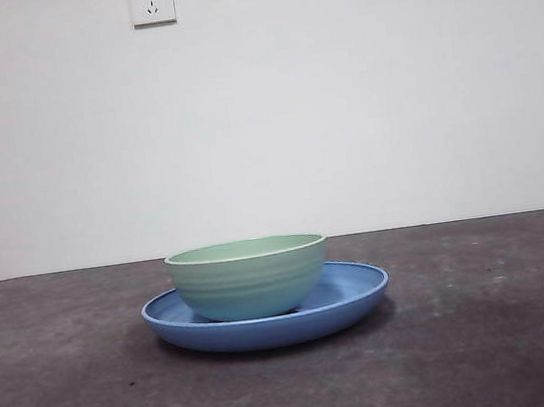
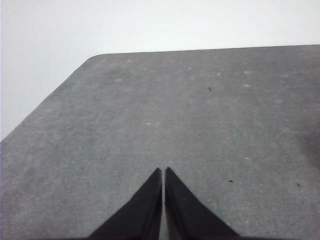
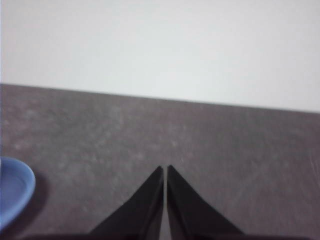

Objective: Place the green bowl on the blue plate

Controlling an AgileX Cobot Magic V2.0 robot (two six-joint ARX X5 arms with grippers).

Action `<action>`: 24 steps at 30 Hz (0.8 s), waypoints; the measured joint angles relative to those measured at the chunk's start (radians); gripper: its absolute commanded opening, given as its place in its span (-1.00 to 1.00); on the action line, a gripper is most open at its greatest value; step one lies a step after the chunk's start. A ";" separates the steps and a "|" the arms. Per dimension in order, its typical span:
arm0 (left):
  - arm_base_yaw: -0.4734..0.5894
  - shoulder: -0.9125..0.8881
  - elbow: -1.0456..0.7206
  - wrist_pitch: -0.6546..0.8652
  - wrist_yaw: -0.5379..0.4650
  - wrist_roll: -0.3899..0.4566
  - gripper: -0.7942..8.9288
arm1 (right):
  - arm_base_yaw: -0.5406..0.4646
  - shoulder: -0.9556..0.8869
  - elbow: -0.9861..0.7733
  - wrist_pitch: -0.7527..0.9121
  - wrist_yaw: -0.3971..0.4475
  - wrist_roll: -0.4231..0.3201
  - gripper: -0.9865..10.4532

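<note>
Sitting upright inside the wide glossy blue round plate [image 1: 359, 292], the pale mint-green ridged ceramic bowl [image 1: 249, 279] rests a little toward the plate's 9 o'clock side in the front view, more blue rim showing at 3 o'clock. Task looks done, judging from how they lie. Bowl interior is not visible from this low angle, so I can't tell if anything is in it; the plate holds only the bowl as far as shown. Both stand on the dark grey speckled table [image 1: 76, 390].

Handling guess: the bowl is stiff, glazed, probably slippery and chippable, moderately weighty. Best hold would be pinching the rim wall, one finger inside and one outside; the ridges outside may help the grip a bit. The plate is shallow, so lifting it would need an edge grip under the raised rim.

Left gripper [image 2: 163, 171]: fingers pressed together, nothing held, over bare table, neither dish in its view. Right gripper [image 3: 164, 169]: fingers pressed together, empty, with just an edge of the plate showing well apart from them. Neither arm shows in the front view.
</note>
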 measured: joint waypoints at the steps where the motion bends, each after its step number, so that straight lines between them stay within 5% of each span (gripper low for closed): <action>1: 0.000 0.000 0.000 0.000 0.000 0.000 -0.82 | 0.000 -0.019 -0.027 0.000 0.012 0.000 -0.82; 24: 0.000 0.000 0.000 0.000 0.000 0.000 -0.82 | 0.000 -0.071 -0.146 -0.047 0.011 0.062 -0.82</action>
